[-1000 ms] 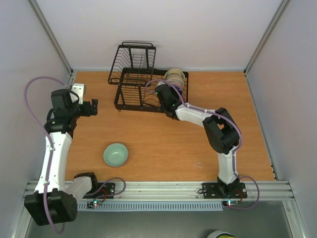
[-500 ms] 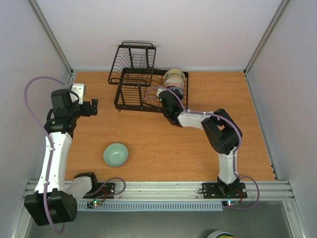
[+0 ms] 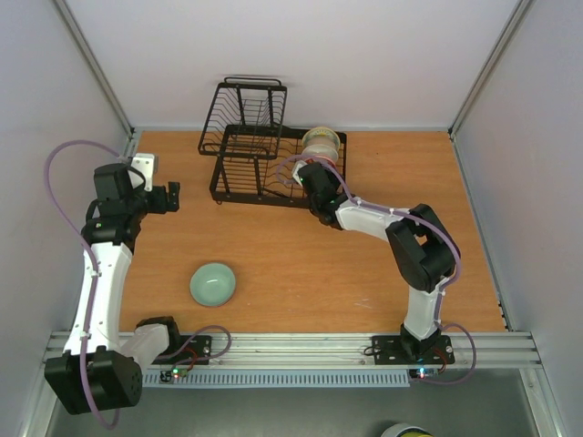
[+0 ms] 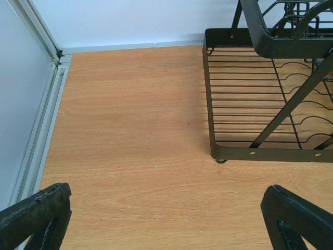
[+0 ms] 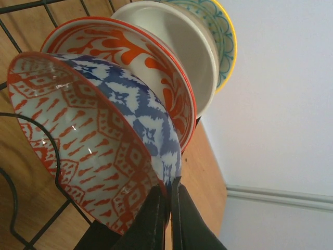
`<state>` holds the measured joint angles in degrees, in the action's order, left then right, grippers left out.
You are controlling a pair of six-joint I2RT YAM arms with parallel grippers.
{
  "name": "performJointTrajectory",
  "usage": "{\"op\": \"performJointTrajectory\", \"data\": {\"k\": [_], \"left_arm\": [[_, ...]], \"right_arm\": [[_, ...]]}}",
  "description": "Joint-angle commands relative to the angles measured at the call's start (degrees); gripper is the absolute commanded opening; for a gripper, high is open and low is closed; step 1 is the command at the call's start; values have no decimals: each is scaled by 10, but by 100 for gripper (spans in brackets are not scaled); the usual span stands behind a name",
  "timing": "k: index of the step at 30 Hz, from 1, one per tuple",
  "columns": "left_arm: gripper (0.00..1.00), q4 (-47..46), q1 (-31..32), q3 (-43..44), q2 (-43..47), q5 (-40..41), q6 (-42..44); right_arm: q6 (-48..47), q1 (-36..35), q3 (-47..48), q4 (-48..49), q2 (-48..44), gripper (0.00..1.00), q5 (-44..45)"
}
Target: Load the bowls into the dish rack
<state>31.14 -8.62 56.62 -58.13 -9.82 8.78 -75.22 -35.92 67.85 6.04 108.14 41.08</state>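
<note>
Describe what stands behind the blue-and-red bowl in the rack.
An orange-patterned bowl, then a cream bowl with teal patterning. The blue-and-red bowl covers their lower parts.

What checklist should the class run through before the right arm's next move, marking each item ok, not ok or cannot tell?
1. Front bowl stands on edge in the dish rack: ok.
2. Right gripper has let go of it: not ok, it is shut on the rim.
3. Front bowl is seated firmly enough to stay when released: cannot tell.
4. Orange-patterned bowl and cream bowl stand on edge behind it: ok.
5. Mint green bowl is loaded: not ok, it sits on the table.
6. Left gripper is open, ready to pick: ok.
</note>
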Motion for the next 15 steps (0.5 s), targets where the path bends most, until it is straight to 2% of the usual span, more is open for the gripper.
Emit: {"op": "performJointTrajectory", "data": {"k": [1,8,10,13,15], "left_arm": [[99,-9,-2,15,7,3,-5],[99,-8,-3,16,8,7,-4],[99,-8,-3,16,8,8,-4],[99,-6,-3,17,8,8,-5],[99,-6,-2,17,8,9,-5]], "right_arm": [[42,-4,16,-71,-25,1,-27],[58,-4,46,-119,-3,13,-48],[58,-2,52,-123,2,21,-48],[69,0,58,-132,2,41,-52],[86,6,70,-153,2,47,-61]]}}
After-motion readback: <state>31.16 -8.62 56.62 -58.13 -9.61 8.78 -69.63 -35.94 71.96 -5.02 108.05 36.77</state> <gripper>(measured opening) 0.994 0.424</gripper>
